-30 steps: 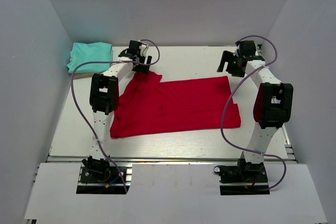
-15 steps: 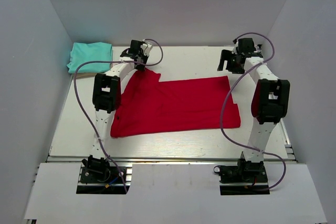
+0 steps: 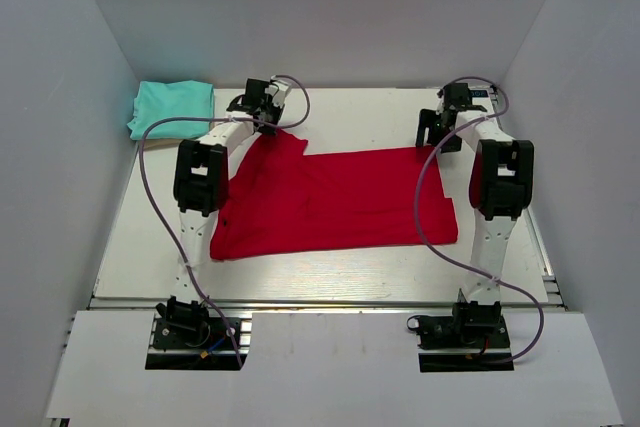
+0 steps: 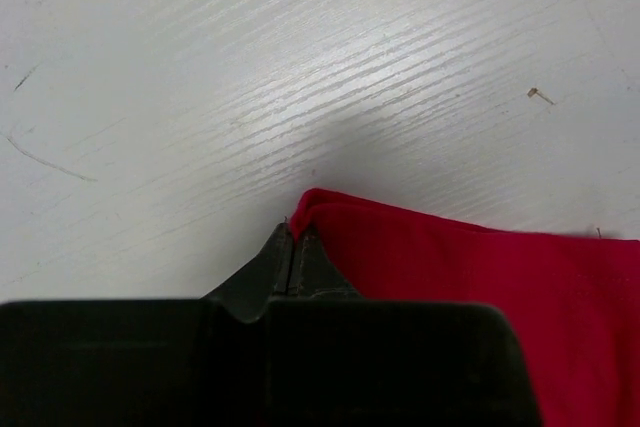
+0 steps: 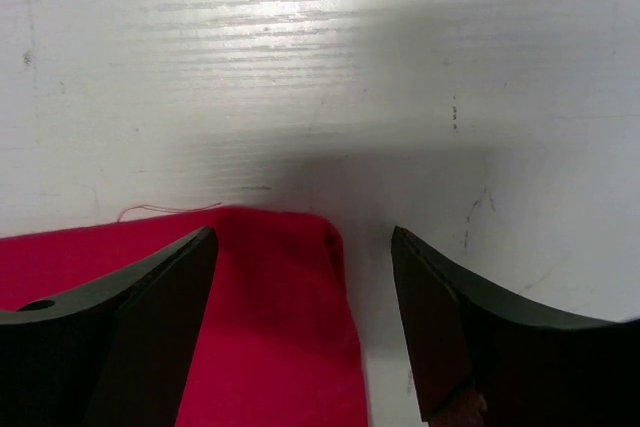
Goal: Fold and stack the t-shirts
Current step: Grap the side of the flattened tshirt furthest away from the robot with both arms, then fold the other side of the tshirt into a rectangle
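The left tool (image 4: 292, 239) is clamped on a corner of the red t-shirt (image 3: 340, 197), which lies spread on the desk (image 3: 150, 247) between both tools. The right tool (image 5: 302, 239) hangs open, jaws apart over the shirt's other far corner. The folded teal t-shirt (image 3: 172, 105) sits left of the left tool.

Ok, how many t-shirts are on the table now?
2. The red t-shirt lies spread out in the middle; the teal t-shirt sits folded in the far left corner. No others visible.
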`<state>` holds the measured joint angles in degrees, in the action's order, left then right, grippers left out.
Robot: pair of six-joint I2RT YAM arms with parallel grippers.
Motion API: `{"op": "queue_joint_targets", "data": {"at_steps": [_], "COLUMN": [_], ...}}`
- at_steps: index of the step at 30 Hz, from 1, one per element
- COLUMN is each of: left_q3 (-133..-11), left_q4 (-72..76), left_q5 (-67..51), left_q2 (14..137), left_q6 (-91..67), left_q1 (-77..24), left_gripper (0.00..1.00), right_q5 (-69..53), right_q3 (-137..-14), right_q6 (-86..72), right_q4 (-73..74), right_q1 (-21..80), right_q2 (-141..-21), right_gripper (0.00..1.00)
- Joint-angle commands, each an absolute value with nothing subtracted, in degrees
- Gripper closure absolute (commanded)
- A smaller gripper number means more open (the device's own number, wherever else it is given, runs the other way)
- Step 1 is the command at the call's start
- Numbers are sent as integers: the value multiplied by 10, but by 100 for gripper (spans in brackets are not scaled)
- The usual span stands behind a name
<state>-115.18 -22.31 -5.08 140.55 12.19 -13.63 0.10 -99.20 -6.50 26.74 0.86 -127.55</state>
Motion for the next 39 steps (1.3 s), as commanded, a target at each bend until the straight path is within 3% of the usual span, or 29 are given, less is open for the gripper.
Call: {"op": "queue_joint_targets", "data": {"at_steps": [1,4,7,8,10,11,26,39], "left_q3": [-1129,-1113,-1074,-1063,-1030,-1007,-642,-447], "left_q4": [-241,-241,-235,-229,-222,-222,-135,-190], "left_q5": [-80,-80,-104,-104,-109,-114,-197,-211], "left_q2": [1354,1328,1299,1277,1255,1231,921,721], "left_q6": [122,122,122,122,115,109,-26,-158], "left_q1": [-136,-136,-136,-136,-136,-136,-154,-166], "left_gripper": [100,100,100,100,100,100,100,100], "right_q5": [-18,-44,-66,-72,-93,-92,-122,-98], "right_q3": [-993,-993,-983,-966,-947,-935,-753,-686], "right_q6": [-72,-89,-91,-86,-83,-83,-78,-80], "right_q4": [225,214,200,194,173,159,52,69], "right_q1": [8,8,8,8,8,8,9,6], "right_q2": [-1288,-1293,-1285,-1278,-1264,-1255,-1087,-998], "right_gripper": [26,34,50,69,83,100,100,100]}}
